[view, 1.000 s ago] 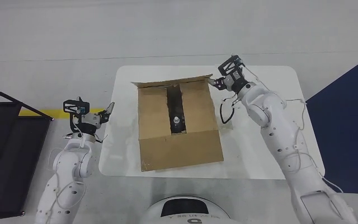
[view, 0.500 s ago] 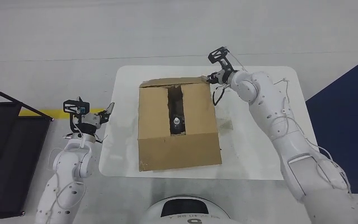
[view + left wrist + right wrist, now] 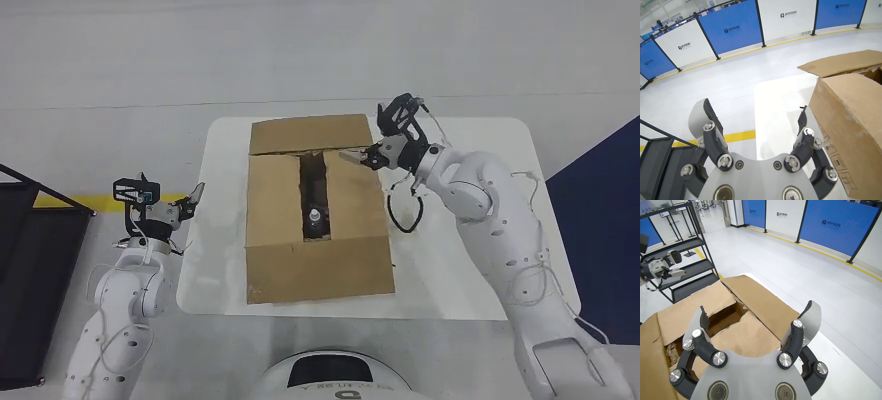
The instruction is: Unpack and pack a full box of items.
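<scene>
We flag the box [image 3: 275, 230] on the table [image 3: 450, 250]. Its far flap [image 3: 310, 134] is folded out flat and the 2 long flaps are nearly shut. A narrow slot [image 3: 314, 180] runs between them, with a bottle [image 3: 315, 218] showing inside.

Key relation: the right-side flap [image 3: 745, 336] lies directly below the right gripper [image 3: 756, 313], at that flap's far end. Its long axis runs from the fingers back toward the robot. Its free edge along the slot sits just under 1 fingertip, and the other fingertip is out toward the box's outer wall. The fingers are spread wide with nothing between them; we cannot tell if they touch cardboard.

The right arm reaches in over the table's right side, wrist roughly level. We judge the next move is hooking that slot edge and swinging the flap outward.

The left gripper [image 3: 755, 106] is also spread and empty, roughly level, off the table's edge. The box is well apart to 1 side of its fingers, so the right arm is nearer.
</scene>
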